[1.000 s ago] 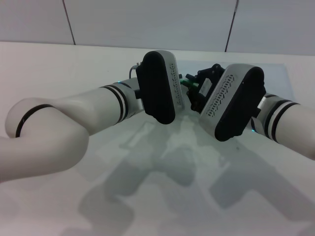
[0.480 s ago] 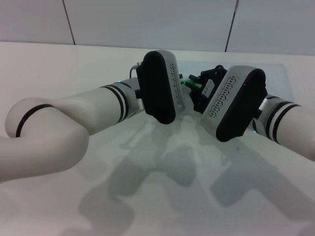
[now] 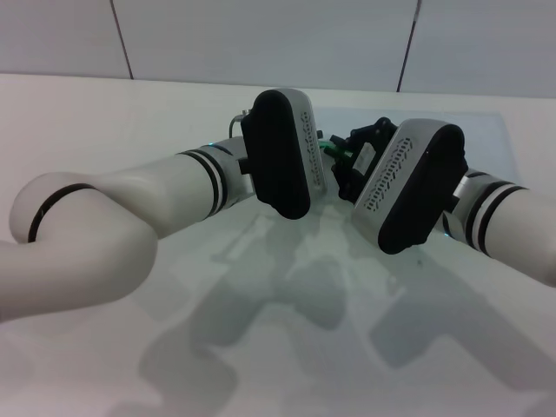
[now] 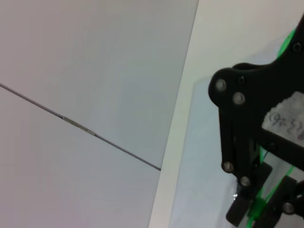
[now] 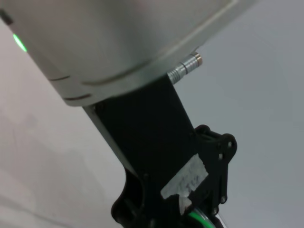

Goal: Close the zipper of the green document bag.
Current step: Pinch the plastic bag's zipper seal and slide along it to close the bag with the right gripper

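Both grippers meet over the far edge of the document bag [image 3: 486,130], a flat, translucent, pale blue-grey plastic pouch lying on the white table [image 3: 87,113]. The zipper [image 3: 331,146], a thin bright green strip along that edge, shows between the two wrists.

In the left wrist view the left gripper has its black fingertips pressed together on the green strip, apparently pinching the zipper. The right gripper sits at the zipper too, and its fingers most likely grip it.

The step in hand appears to be the pull along the zip. The next move probably calls for one gripper to anchor the bag while the other slides steadily along the strip.
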Motion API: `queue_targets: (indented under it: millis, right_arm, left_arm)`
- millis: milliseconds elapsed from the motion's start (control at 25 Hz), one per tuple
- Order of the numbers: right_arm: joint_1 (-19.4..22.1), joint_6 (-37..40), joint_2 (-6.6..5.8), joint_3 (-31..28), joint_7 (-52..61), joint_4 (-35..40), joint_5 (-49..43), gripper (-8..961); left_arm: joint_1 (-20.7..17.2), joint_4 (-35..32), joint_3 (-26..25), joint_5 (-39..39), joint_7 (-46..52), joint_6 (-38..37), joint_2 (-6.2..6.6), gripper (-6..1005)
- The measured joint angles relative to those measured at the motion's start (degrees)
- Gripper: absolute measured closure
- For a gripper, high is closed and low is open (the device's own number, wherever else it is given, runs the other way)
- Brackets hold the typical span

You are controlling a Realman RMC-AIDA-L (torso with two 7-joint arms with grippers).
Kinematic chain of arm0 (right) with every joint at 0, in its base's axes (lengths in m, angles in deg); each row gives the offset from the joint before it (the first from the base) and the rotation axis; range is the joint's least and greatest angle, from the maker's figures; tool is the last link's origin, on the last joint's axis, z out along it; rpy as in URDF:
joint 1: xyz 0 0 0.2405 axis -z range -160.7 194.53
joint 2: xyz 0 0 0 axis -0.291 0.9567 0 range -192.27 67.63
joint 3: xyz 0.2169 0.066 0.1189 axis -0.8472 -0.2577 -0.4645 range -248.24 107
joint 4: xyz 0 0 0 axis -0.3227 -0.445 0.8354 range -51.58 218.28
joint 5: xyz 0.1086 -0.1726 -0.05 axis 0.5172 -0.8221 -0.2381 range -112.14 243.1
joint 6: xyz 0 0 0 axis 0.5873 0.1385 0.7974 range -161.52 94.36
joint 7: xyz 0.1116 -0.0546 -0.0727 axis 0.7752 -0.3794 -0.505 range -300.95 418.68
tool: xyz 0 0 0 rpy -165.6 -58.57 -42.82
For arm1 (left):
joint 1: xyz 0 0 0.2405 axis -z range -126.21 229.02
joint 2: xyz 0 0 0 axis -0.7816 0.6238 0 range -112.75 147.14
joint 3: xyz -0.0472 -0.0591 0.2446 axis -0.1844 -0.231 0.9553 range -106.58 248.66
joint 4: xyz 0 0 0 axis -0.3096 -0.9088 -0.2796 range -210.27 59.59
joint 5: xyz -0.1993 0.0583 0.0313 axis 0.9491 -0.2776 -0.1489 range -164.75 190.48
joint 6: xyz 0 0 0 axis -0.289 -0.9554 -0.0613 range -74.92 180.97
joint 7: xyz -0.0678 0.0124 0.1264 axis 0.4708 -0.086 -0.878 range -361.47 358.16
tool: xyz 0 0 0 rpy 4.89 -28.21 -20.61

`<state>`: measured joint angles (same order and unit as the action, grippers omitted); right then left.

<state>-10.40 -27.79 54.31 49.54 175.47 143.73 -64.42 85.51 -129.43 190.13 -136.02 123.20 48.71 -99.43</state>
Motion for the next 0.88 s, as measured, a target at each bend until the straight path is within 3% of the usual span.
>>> queue_targets:
  millis: [680,880]
  right_arm:
    - [0.2,-1.4,0.0,-0.5,0.0,-1.5,0.0,861]
    - [0.6,-1.4,0.0,-1.3,0.0,-2.1,0.1,847]
  left_arm:
    - [-0.5,-0.1,0.1,0.0,-0.1,0.0,0.03,945]
    - [-2.3,-1.2,-1.1,-0.1,-0.7,0.0,0.12,945]
